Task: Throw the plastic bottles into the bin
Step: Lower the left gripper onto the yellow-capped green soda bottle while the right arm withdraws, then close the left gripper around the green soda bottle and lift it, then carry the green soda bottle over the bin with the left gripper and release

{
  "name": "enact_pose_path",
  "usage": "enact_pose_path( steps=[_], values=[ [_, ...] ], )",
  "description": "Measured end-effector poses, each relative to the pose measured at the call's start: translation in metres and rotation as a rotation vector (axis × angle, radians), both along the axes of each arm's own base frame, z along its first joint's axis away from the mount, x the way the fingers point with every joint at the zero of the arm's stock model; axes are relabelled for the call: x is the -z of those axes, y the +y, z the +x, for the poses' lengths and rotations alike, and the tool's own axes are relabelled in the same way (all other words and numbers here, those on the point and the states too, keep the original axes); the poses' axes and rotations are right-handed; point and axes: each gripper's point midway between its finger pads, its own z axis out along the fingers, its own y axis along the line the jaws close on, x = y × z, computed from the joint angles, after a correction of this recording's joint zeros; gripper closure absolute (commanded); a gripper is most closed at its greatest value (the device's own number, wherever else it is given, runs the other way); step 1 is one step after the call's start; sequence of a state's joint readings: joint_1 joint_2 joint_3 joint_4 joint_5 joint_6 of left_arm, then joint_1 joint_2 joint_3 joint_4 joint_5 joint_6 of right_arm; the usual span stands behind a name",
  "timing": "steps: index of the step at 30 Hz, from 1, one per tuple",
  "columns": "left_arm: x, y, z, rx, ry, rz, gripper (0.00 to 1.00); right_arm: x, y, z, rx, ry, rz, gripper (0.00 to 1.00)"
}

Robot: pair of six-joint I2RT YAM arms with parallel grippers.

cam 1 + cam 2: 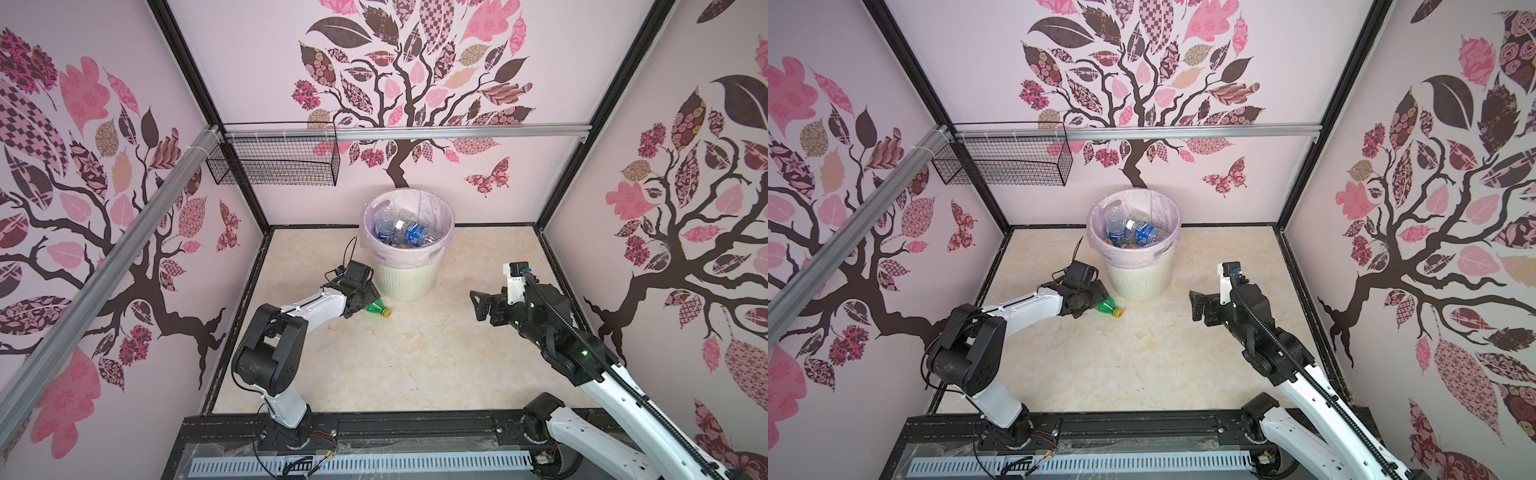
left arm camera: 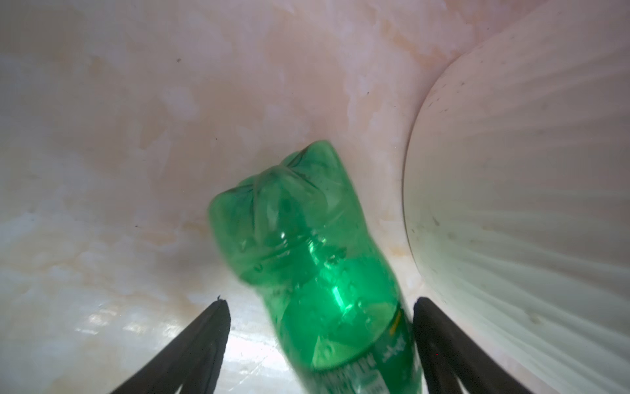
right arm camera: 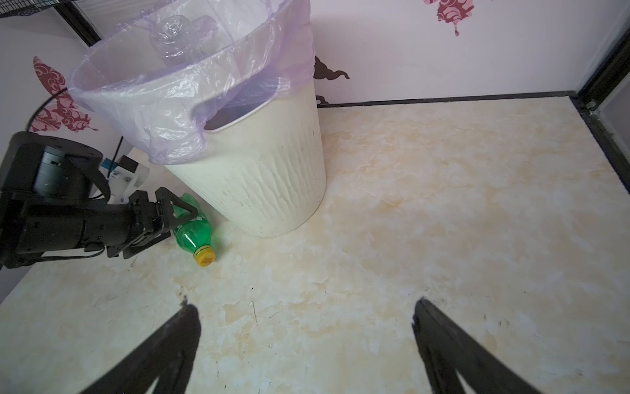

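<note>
green translucent plastic bottle with yellow cap (image 1: 377,308) (image 1: 1109,308) (image 2: 306,259) (image 3: 193,235): on its side on the beige marbled tabletop (image 1: 415,353), just beside the foot of the round cream-white ribbed plastic bin (image 1: 405,284) (image 1: 1140,284) (image 2: 511,204) (image 3: 266,191), on the bin's left in both top views. Cap end points toward the front right of the cell, lobed base toward the back left. Label band with white print round the middle. Body keeps its shape. A narrow strip of tabletop shows between bottle and bin wall in the left wrist view

left tool (image 1: 368,303) (image 1: 1092,301) (image 2: 320,302) (image 3: 180,225): down at tabletop level, jaws apart and straddling the bottle's body. Clear gap to one finger (image 2: 204,341); the other finger (image 2: 443,341) sits right at the bottle's edge (contact or not, can't tell). Not clamped on it

right tool (image 1: 478,306) (image 1: 1197,306) (image 3: 303,303): above the tabletop on the right, well apart from bottle and bin, jaws spread wide, nothing between them

bin: upright at back centre, near the back wall, lined with a translucent pale pink bag (image 1: 444,237) (image 3: 170,102) folded over the rim. Inside: a pile of clear plastic bottles (image 1: 415,232) (image 1: 1144,232), several with blue labels, and one clear bottle leaning up against the liner (image 3: 177,41). A bit of orange shows low in the pile, too small to tell what

black wire mesh basket (image 1: 274,162) (image 1: 1005,160): hung on the aluminium rail (image 1: 415,133) at the back-left corner, up off the tabletop, well apart from the bin
</note>
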State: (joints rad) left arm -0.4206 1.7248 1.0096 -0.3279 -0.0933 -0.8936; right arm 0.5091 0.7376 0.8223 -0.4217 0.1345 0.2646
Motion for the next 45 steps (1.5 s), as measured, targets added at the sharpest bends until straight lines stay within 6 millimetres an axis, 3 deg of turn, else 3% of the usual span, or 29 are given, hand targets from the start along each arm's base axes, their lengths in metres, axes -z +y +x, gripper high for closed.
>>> enact_pose_path(
  steps=[10,16,19,22,27,33,40,45],
  values=[
    [0.014,0.006,-0.001,-0.002,0.011,-0.022,0.4,0.007,0.0,-0.001,0.003,0.012,0.004,0.0],
    [0.012,0.031,-0.021,-0.004,0.005,-0.022,0.49,0.009,0.0,-0.001,0.005,0.015,0.005,0.0],
    [0.002,0.045,-0.033,0.009,-0.008,-0.004,0.51,0.014,0.0,-0.001,0.007,0.021,0.006,0.0],
    [-0.028,0.053,-0.039,0.043,-0.068,0.013,0.52,0.028,-0.001,-0.001,0.011,0.048,0.003,0.0],
    [-0.106,0.066,-0.049,0.097,-0.28,0.043,0.51,0.053,-0.001,-0.004,0.023,0.107,0.008,0.0],
    [-0.199,0.079,-0.078,0.144,-0.58,0.044,0.49,0.052,-0.003,-0.008,0.038,0.097,0.048,0.0],
    [-0.262,0.055,-0.095,0.313,-0.746,-0.029,0.49,0.051,-0.006,-0.012,0.044,0.082,0.072,0.0],
    [-0.321,0.02,-0.074,0.476,-0.823,-0.11,0.51,0.048,-0.006,-0.013,0.046,0.072,0.083,0.0]
  ],
)
